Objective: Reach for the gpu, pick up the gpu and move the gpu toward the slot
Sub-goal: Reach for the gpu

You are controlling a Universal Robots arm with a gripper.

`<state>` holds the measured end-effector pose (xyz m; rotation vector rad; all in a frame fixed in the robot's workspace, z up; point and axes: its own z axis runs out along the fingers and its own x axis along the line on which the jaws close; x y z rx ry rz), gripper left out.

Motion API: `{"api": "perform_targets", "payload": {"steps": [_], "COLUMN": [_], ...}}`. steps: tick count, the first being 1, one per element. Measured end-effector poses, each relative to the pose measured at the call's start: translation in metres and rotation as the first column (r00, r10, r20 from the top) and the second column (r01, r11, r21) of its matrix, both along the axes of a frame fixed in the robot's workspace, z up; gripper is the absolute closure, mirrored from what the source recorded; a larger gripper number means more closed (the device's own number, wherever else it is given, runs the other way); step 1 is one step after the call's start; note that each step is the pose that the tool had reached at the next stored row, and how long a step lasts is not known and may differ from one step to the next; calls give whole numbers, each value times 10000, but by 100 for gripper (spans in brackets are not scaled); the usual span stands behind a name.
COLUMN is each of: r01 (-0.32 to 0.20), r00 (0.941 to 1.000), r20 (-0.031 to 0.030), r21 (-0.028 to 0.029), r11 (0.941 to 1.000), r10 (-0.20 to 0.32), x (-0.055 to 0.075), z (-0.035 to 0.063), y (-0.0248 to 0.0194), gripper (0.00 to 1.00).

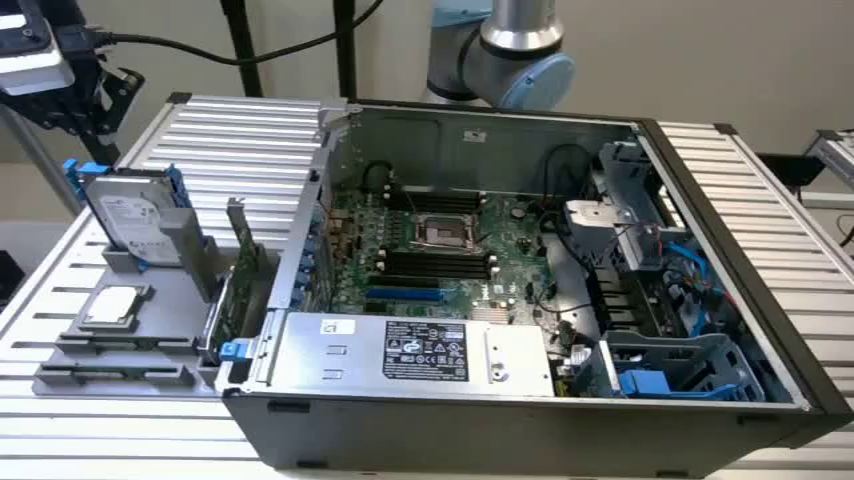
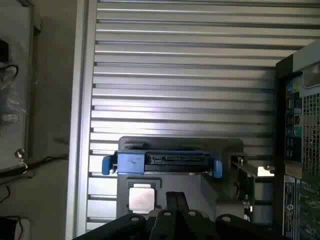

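The gpu (image 1: 242,272) stands on edge in a grey holder (image 1: 134,355) beside the open computer case, dark and thin with a silver bracket at its top. In the wrist view the gpu (image 2: 246,184) is a narrow green strip with its bracket beside the case wall. My gripper (image 1: 91,108) hangs high at the exterior view's far left, well above and apart from the card. Seen from the wrist, the gripper (image 2: 176,202) has its two dark fingers pressed together with nothing between them. A blue slot (image 1: 402,295) lies on the motherboard (image 1: 441,250).
A silver-and-blue hard drive (image 1: 134,215) stands upright in the same holder, and a square cpu chip (image 1: 114,305) lies flat in front of it. The case's power supply (image 1: 414,350) and drive cage (image 1: 667,365) border the motherboard. The ribbed metal table (image 2: 185,75) extends around.
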<state>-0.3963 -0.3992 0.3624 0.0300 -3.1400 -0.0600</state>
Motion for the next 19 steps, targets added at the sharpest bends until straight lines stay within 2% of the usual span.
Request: {"api": "perform_targets", "payload": {"steps": [12,13,17,19], "r01": [0,-2,0,0], "r00": [10000,10000,10000,10000], "r20": [0,-2,-1,0], "r21": [0,0,-1,0], "r11": [10000,10000,10000,10000], "r10": [0,2,0,0], "x": [10,15,62,111], "z": [-1,-3,-15,-23], "y": [-3,-30,-201,-264], "gripper": [89,89,89,89]}}
